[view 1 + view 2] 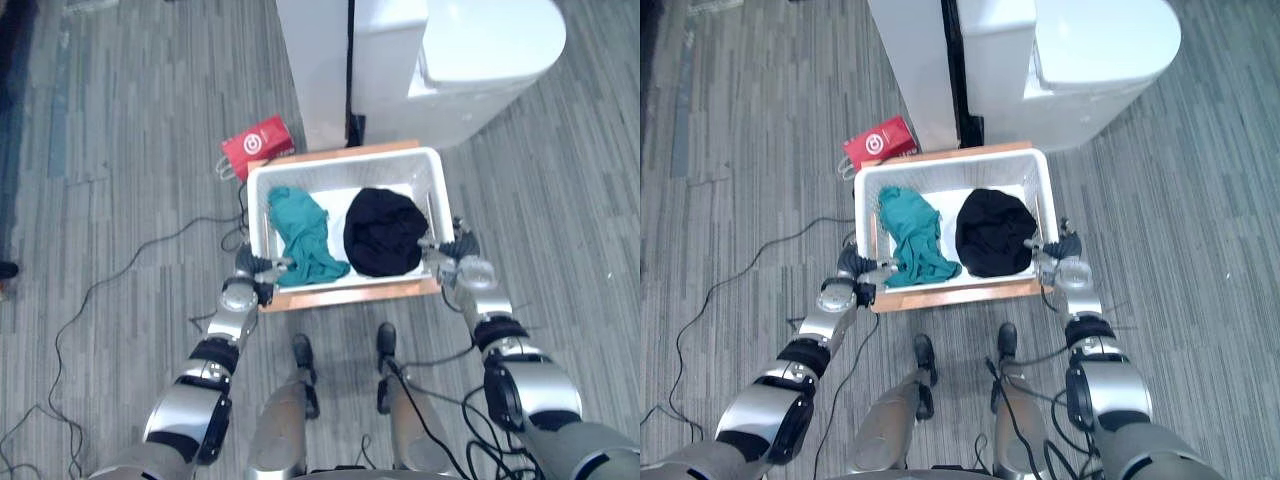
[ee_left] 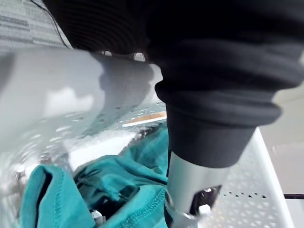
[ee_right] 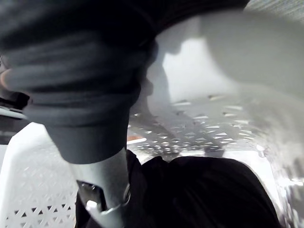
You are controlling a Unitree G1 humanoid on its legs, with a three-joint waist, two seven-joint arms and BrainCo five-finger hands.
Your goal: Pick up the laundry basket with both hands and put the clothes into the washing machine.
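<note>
Left eye view: the laundry basket [image 1: 340, 172] sits on a low wooden board [image 1: 340, 294], just short of the washing machine [image 1: 480, 60]. Inside, the teal garment [image 1: 303, 235] is by the left wall and the black garment [image 1: 384, 232] by the right. The left hand [image 1: 262, 268] is just starting to close on the rim at the near-left corner. The right hand [image 1: 452, 250] is just starting to close on the right wall near the front corner.

Right eye view: same layout, plus a red bag [image 1: 878, 142] off the board's far-left corner.

Left wrist view: a finger [image 2: 190, 190] hooks over the rim, down beside the teal cloth.

Right wrist view: same deal, with a finger [image 3: 107, 185] curled in next to the black one. The thumbs are hidden, so I can't swear either grip will clamp.

My worry is that hooked-only fingers slip on the lift. The hands are roughly symmetric, but the basket could still tip and dump the clothes.
</note>
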